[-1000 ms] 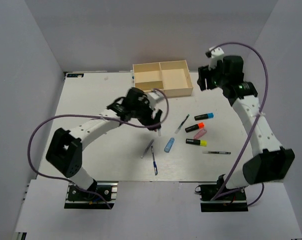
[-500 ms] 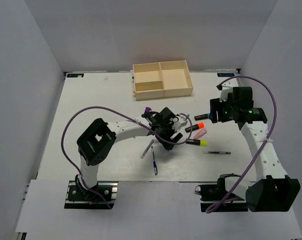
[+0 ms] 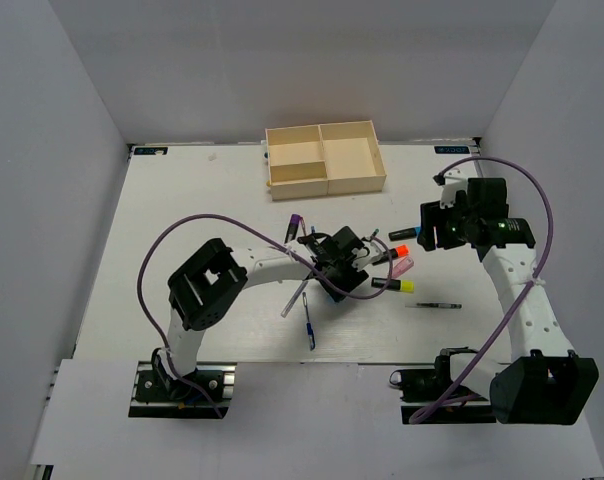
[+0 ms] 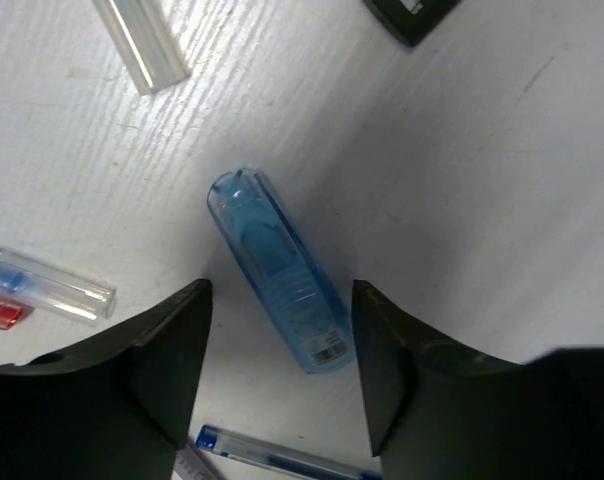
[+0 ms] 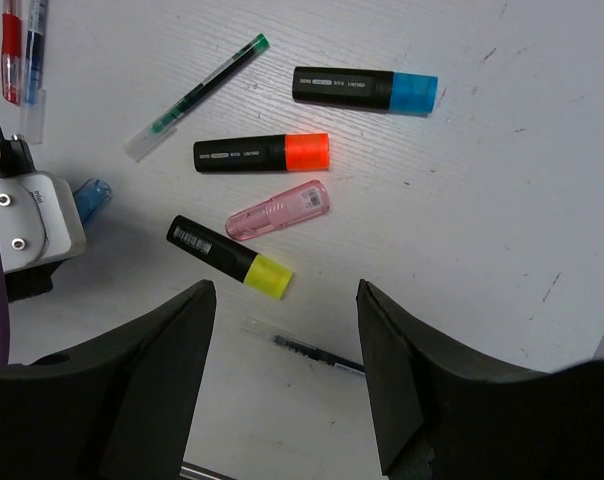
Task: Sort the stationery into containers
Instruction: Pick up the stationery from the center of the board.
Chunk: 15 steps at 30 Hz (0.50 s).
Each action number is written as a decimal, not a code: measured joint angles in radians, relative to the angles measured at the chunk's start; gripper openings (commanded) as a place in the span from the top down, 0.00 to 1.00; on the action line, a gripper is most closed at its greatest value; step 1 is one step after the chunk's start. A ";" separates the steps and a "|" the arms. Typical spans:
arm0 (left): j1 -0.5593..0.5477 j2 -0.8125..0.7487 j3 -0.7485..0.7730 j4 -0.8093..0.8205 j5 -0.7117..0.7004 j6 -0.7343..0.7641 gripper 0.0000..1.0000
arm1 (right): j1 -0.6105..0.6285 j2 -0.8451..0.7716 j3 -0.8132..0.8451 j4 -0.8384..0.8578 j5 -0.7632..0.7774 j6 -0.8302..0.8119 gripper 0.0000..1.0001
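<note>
Straddling the pale blue piece [image 4: 277, 268], the left tool [image 4: 280, 295] gapes wide; right tool [image 5: 284, 295] likewise wide.

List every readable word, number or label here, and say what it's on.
No text reads clearly.
Blue-capped highlighter: white barrel print, too small.
Orange-capped highlighter: white barrel print, too small.
Yellow-capped highlighter: barcode label, illegible.
Blue oblong piece: barcode sticker, blurred.
Pink oblong piece: small label, illegible.
</note>
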 measured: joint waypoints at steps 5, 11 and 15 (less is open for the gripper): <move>-0.002 -0.018 -0.029 0.016 -0.026 0.001 0.56 | -0.006 0.000 -0.022 0.003 -0.014 -0.006 0.38; -0.001 -0.047 -0.062 0.006 0.018 0.001 0.82 | -0.007 0.000 -0.048 0.003 -0.018 -0.018 0.39; 0.003 -0.048 -0.063 0.002 0.034 0.001 0.85 | -0.007 0.001 -0.048 0.005 -0.019 -0.021 0.39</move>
